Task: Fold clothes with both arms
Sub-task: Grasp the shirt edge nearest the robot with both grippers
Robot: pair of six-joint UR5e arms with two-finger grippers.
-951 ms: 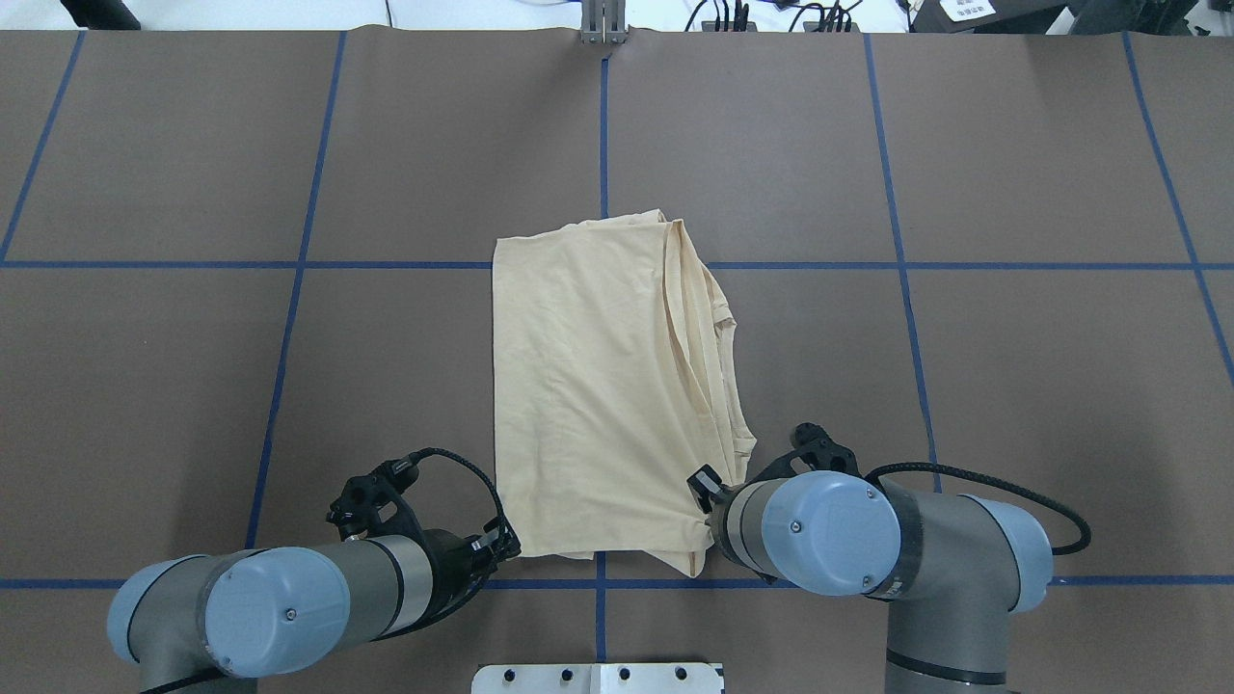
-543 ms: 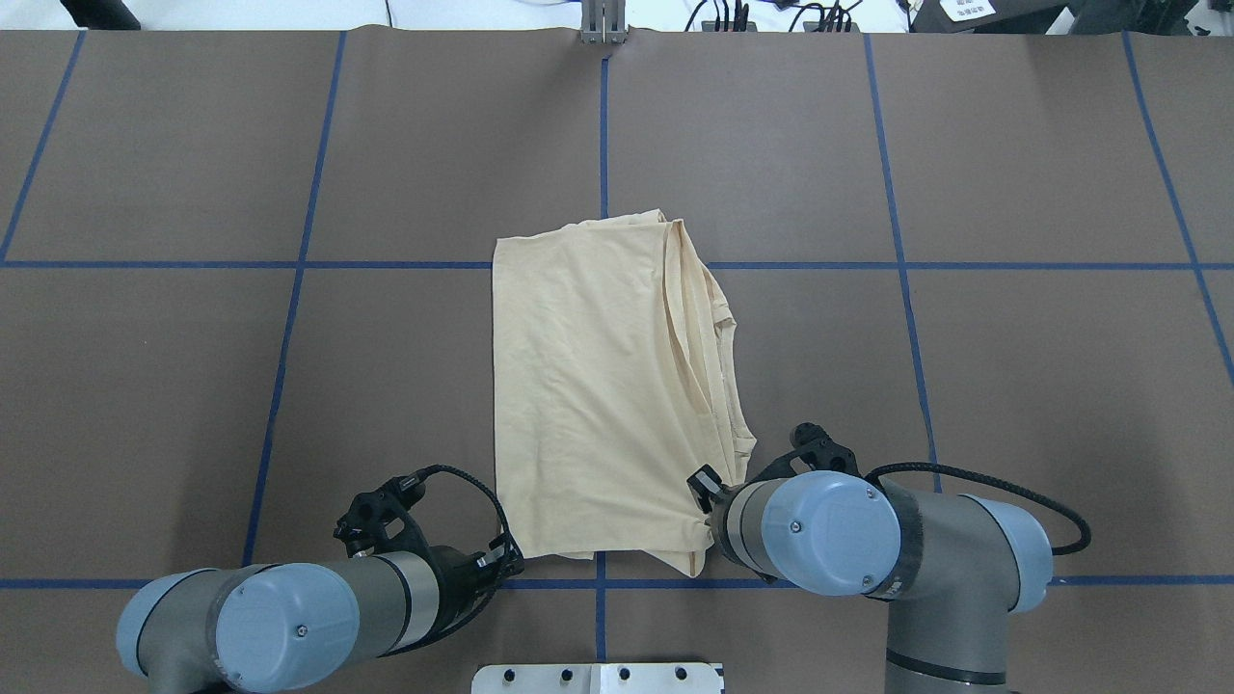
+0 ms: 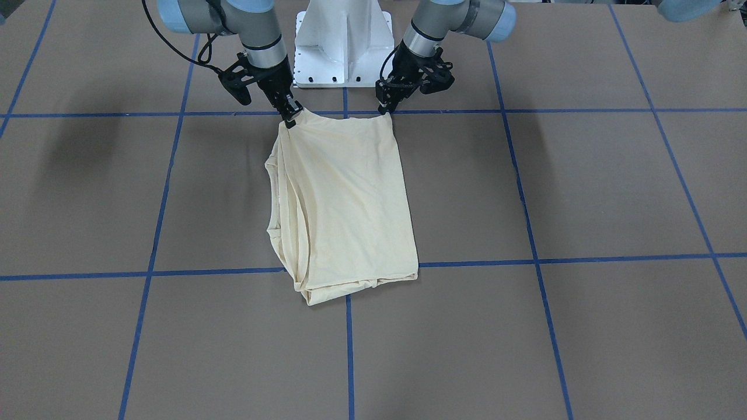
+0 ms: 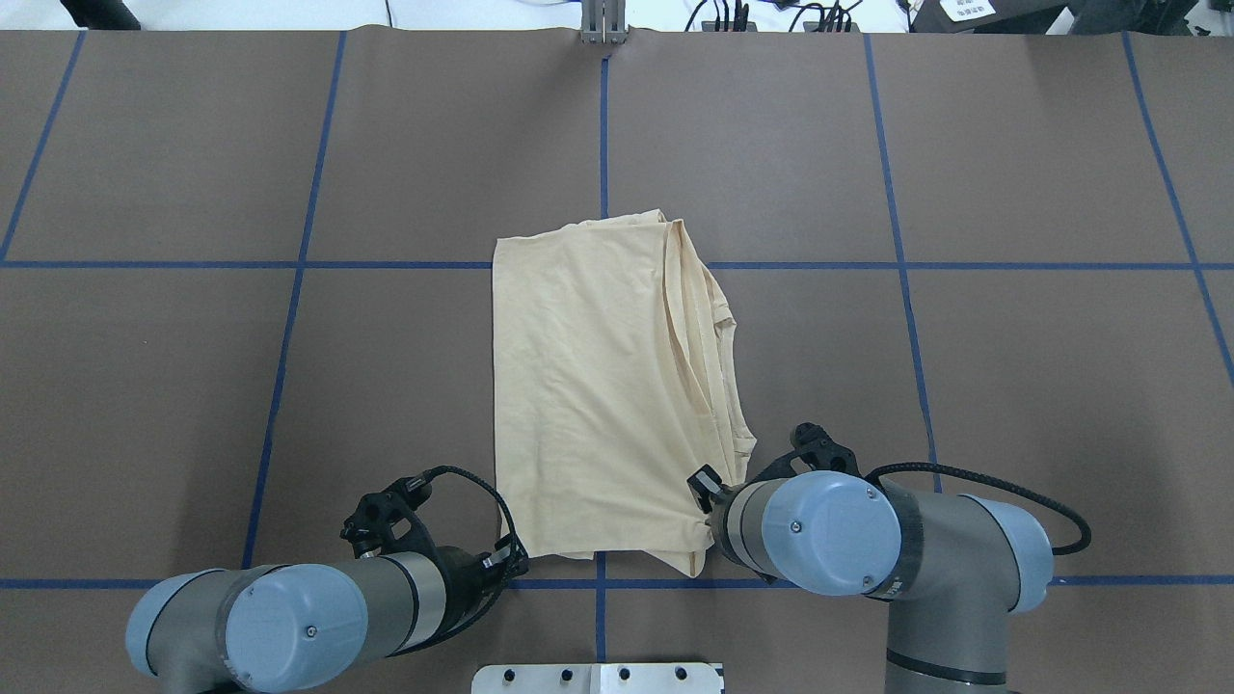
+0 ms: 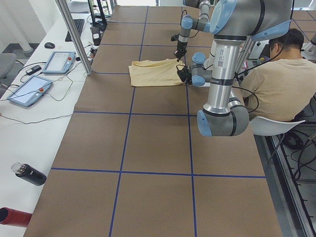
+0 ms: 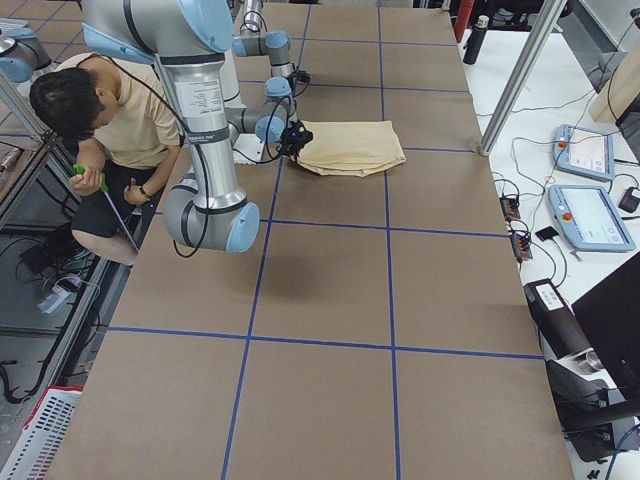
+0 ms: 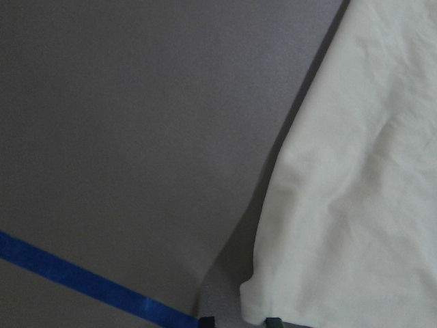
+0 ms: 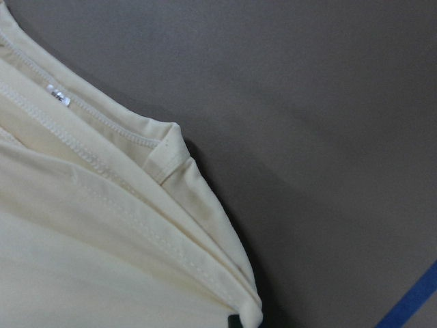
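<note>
1. When viewed from overhead, shows the shirt [image 4: 578, 386] folded into a long rectangle, flat on the brown table [image 4: 193, 386], with the far end over a crossing of blue tape lines [image 4: 386, 265].
2. Shows stacked hems and seams along the long edge toward the right arm [image 4: 839, 530], plain cream fabric elsewhere.
3. Places the right gripper [image 3: 290, 116] at the robot-side corner on that layered edge, pressed together on a pinch of fabric, with puckers running toward it.
4. Places the left gripper [image 3: 386, 109] at the other robot-side corner, low by the table, fingertips [image 7: 273, 322] spread to either side of the corner's edge, not clamped on it.
5. Catches a small white neck label [image 8: 58, 96] beside a stitched edge in the right wrist view.
6. Has a white pedestal base [image 3: 341, 41] between the arms and a seated person [image 5: 276, 84] behind it.
</note>
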